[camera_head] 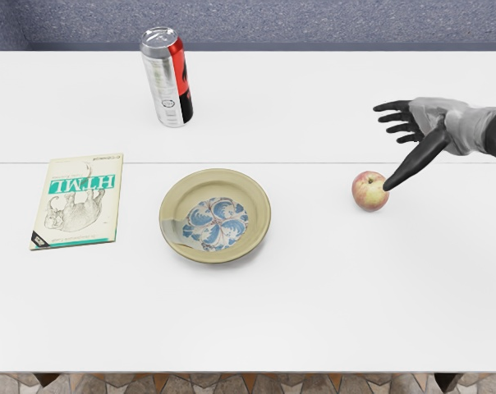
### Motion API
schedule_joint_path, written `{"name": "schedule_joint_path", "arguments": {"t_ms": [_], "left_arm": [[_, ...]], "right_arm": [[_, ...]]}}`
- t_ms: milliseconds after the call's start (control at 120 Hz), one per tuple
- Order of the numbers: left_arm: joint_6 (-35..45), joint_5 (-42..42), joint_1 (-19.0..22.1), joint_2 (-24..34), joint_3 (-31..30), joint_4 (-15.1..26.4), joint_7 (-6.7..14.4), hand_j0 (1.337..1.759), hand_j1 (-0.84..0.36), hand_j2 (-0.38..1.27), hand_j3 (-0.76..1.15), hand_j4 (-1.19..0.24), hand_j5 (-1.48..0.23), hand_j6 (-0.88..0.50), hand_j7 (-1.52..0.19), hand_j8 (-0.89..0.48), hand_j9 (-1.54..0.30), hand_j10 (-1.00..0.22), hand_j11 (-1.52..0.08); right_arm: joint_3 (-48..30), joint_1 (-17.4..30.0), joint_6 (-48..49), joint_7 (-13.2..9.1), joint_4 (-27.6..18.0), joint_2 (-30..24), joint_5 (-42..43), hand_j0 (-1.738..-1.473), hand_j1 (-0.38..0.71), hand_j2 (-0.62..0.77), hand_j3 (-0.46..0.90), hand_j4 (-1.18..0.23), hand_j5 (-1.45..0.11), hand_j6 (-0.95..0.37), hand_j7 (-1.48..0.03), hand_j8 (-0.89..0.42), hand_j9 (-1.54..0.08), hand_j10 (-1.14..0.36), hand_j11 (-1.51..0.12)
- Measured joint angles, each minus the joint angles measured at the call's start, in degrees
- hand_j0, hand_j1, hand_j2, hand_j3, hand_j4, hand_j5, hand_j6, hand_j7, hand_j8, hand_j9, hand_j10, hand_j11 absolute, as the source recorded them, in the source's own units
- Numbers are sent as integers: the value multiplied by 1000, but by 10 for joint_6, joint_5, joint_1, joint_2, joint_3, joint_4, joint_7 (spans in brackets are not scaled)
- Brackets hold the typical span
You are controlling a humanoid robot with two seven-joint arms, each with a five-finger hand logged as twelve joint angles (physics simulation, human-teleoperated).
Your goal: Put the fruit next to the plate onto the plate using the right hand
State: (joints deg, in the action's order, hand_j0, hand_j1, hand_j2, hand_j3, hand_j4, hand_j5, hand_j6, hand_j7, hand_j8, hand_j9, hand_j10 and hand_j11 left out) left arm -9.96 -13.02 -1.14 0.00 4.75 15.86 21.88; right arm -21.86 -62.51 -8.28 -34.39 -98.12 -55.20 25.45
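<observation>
A red-and-yellow apple (369,190) lies on the white table to the right of the plate (256,197), a shallow beige dish with a blue pattern at its centre. My right hand (408,135) reaches in from the right edge, just above and to the right of the apple. Its fingers are spread and hold nothing. The thumb (408,164) points down-left with its tip at the apple's right side. The left arm does not show.
A silver-and-red drink can (167,77) stands upright at the back left. A green-and-white HTML book (78,199) lies flat to the left of the plate. The table's front edge (248,373) runs along the bottom.
</observation>
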Motion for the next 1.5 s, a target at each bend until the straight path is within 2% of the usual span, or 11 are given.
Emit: {"name": "schedule_joint_path", "arguments": {"t_ms": [208,275,358,458,600,675,742,883,992,1283,1500], "left_arm": [[0,0,0,0,0,0,0,1658,349,0,0,0,0,0,0,0,0,0,0],[0,0,0,0,0,0,0,1658,349,0,0,0,0,0,0,0,0,0,0],[0,0,0,0,0,0,0,1658,349,0,0,0,0,0,0,0,0,0,0],[0,0,0,0,0,0,0,1658,349,0,0,0,0,0,0,0,0,0,0],[0,0,0,0,0,0,0,1658,349,0,0,0,0,0,0,0,0,0,0],[0,0,0,0,0,0,0,1658,349,0,0,0,0,0,0,0,0,0,0],[0,0,0,0,0,0,0,1658,349,0,0,0,0,0,0,0,0,0,0],[0,0,0,0,0,0,0,1658,349,0,0,0,0,0,0,0,0,0,0],[0,0,0,0,0,0,0,1658,349,0,0,0,0,0,0,0,0,0,0],[0,0,0,0,0,0,0,1658,349,0,0,0,0,0,0,0,0,0,0],[0,0,0,0,0,0,0,1658,349,0,0,0,0,0,0,0,0,0,0]], "right_arm": [[130,-1,-207,-5,-9,81,125,-1658,-192,-25,0,-134,-172,-135,-172,-135,-172,-134,-172],[148,0,-235,-6,-4,104,151,-1658,-195,-24,0,-132,-169,-133,-168,-132,-169,-132,-169],[161,13,-253,-6,30,146,167,-1658,-226,-19,0,-106,-136,-107,-135,-107,-136,-106,-136],[180,24,-262,-6,55,168,183,-1658,-245,-16,0,-90,-115,-91,-114,-91,-115,-90,-114],[198,32,-266,-6,69,178,199,-1658,-211,-21,0,-118,-151,-119,-151,-119,-151,-118,-151],[203,34,-267,-6,71,181,205,-1658,-113,-37,0,-199,-257,-201,-257,-200,-257,-199,-257],[206,34,-267,-6,71,182,211,-1658,-15,-50,-1,-296,-359,-222,-367,-187,-365,-289,-364],[207,35,-267,-6,70,183,214,-1658,153,-74,0,-439,-538,-370,-550,-319,-547,-424,-546],[208,35,-267,-6,69,183,216,-1655,161,-22,-1,-501,-620,-368,-632,-306,-634,-425,-637],[201,33,-266,-6,68,179,211,-1655,170,231,0,-587,-789,-414,-775,-316,-791,-457,-791],[148,31,-266,-7,67,184,210,-1655,166,234,0,-604,-850,-402,-816,-294,-851,-423,-834]]}}
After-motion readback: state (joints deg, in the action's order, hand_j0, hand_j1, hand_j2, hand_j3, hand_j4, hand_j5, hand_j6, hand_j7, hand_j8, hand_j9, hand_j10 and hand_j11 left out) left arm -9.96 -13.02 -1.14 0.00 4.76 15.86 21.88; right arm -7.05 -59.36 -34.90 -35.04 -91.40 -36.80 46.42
